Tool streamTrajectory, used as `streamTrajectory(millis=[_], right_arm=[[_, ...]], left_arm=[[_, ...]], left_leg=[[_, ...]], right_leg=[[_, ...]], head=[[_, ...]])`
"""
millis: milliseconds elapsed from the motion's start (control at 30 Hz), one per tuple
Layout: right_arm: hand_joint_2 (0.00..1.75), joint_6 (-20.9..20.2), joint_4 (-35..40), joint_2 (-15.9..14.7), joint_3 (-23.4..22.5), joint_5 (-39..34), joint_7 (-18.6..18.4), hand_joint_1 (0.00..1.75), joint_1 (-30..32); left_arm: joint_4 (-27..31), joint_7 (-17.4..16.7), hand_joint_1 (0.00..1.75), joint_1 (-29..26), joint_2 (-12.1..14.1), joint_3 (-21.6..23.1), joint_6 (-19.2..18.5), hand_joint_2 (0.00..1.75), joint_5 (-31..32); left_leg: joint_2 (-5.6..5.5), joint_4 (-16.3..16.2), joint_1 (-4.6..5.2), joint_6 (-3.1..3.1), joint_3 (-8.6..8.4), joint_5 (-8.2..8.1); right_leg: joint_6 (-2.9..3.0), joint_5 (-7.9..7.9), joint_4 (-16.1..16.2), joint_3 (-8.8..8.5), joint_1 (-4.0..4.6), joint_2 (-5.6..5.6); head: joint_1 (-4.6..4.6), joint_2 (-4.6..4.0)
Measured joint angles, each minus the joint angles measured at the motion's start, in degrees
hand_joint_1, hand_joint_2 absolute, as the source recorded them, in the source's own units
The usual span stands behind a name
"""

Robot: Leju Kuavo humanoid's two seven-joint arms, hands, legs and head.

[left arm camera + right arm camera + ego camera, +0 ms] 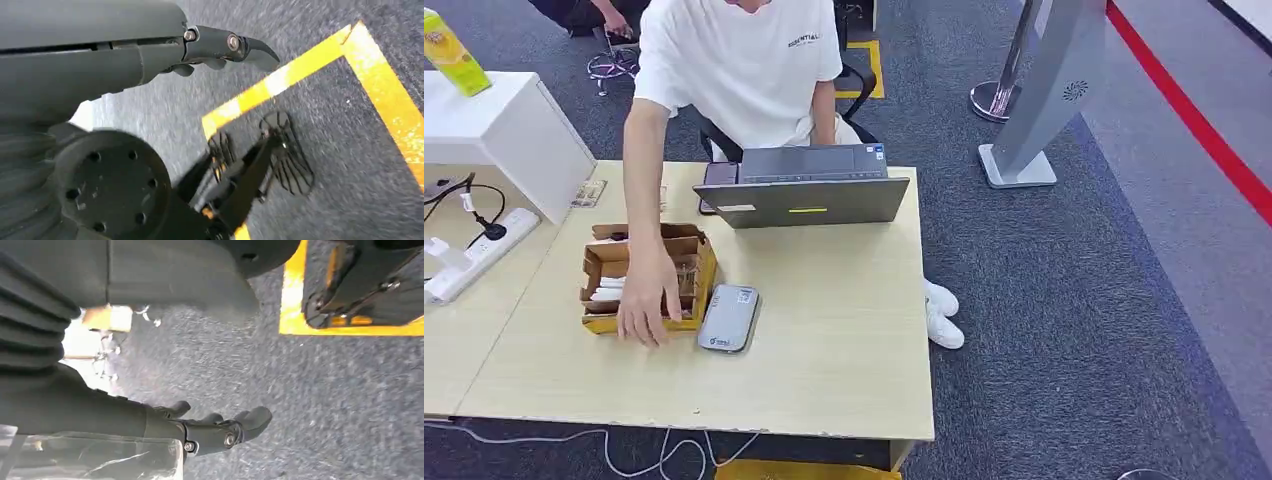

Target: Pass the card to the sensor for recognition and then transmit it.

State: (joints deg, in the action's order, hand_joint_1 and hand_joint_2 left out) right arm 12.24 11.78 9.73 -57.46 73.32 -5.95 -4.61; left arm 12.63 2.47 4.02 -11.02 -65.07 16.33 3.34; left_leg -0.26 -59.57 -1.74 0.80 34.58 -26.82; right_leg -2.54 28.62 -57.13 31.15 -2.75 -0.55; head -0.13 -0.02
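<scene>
wooden desk (824,330), person's hand (646,305) in box (686,262)

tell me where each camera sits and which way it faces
Head view: high on the body, looking down at the table, box, sensor, laptop and a person.
Left wrist view: behind the hanging left hand, facing carpet.
Right wrist view: behind the right hand, facing carpet.
Both wrist views share yellow floor tape.
</scene>
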Motion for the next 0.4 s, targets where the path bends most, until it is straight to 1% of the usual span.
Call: streamTrajectory(millis=[33, 200, 367, 400], right_arm=[[0.0, -0.2, 0.2, -0.1, 0.8, -1.4, 0.1, 0.0, 0.2], [0.0, -1.4, 1.1, -1.1, 5.8, -8.7, 0.8, 0.0, 1.4], [0.0, -2.6, 2.1, -2.0, 11.1, -15.6, 1.4, 0.0, 2.6], [0.0, -2.9, 2.3, -2.2, 12.2, -17.1, 1.5, 0.0, 2.9]], left_arm=[[0.0, -0.1, 0.0, -0.2, 0.1, 1.2, -0.1, 0.0, 0.1], [0.0, -0.4, 0.0, -1.2, 0.9, 7.9, -1.4, 0.0, 0.2], [0.1, -0.5, 0.0, -2.3, 2.0, 13.8, -3.0, 0.0, -0.2], [0.2, -0.5, 0.4, -2.6, 2.3, 15.0, -3.3, 0.0, -0.3]], left_leg=[[0.0, 0.0, 0.0, 0.0, 0.01, 0.0], [0.0, 0.0, 0.0, -0.01, 0.04, -0.01], [0.0, 0.0, 0.0, -0.01, 0.03, -0.01], [0.0, 0.0, 0.0, -0.01, 0.03, -0.01]], right_leg=[[0.0, 0.0, 0.0, 0.01, 0.0, 0.0], [0.0, 0.01, 0.0, 0.01, 0.0, 0.0], [0.0, 0.02, 0.0, 0.02, 0.0, 0.01], [0.0, 0.01, 0.0, 0.02, 0.0, 0.01]], head=[[0.0, 0.0], [0.0, 0.0], [0.0, 0.0], [0.0, 0.0]])
